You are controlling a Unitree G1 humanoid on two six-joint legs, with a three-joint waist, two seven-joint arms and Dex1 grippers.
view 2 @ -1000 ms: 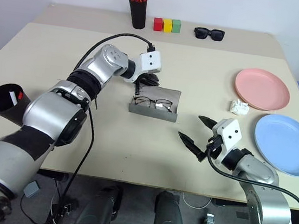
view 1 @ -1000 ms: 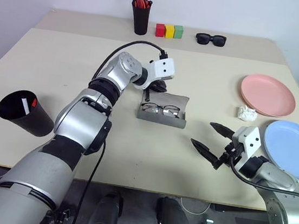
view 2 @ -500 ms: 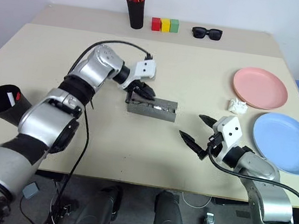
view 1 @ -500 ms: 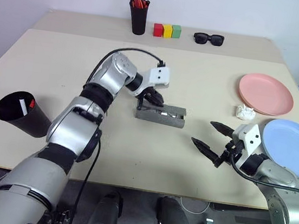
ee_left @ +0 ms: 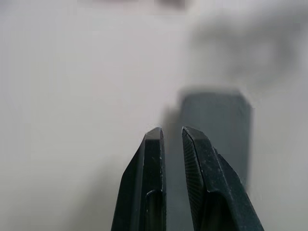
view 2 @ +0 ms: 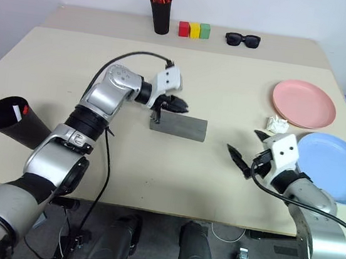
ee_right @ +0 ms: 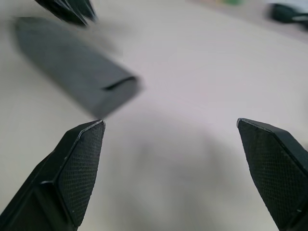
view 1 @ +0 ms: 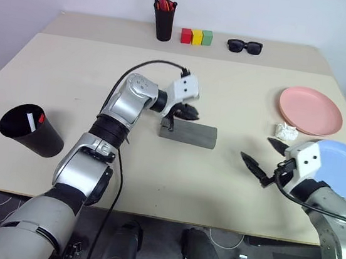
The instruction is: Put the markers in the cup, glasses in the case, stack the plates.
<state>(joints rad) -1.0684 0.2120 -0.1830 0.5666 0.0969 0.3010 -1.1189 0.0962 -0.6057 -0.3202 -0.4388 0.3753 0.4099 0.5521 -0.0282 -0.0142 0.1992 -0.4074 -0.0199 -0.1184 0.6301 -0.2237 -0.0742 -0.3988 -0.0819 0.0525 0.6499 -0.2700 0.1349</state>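
Two plates: salmon pink plate (view 1: 310,110) at right of frame, light blue plate (view 1: 342,170) just below it — apart, not yet stacked.
Coming move, as judged: plate stacking, since the case is shut and both markers show inside the cup.
Key relation: blue plate lies just right of the right gripper (view 1: 265,158), whose tips point toward frame centre, away from it; pink plate sits up and to the right of those tips.
Nearer arm: right — left gripper (view 1: 191,112) sits mid-frame, well apart from both plates.
Right gripper state: fingers spread wide, nothing between them.
Left gripper state: fingers nearly together, holding nothing, just above the upper left corner of the case.
Case (view 1: 187,132): grey, lid down, long axis running left to right at frame centre; glasses judged inside, hidden by the lid.
Cup (view 1: 31,130): lower left of frame, standing upright, white marker (view 1: 29,121) and red marker (view 1: 40,117) at its inner wall.
Obstacle: crumpled white wad (view 1: 285,131) between the plates — near the pink rim.
Brands, labels, writing: none readable on any item.
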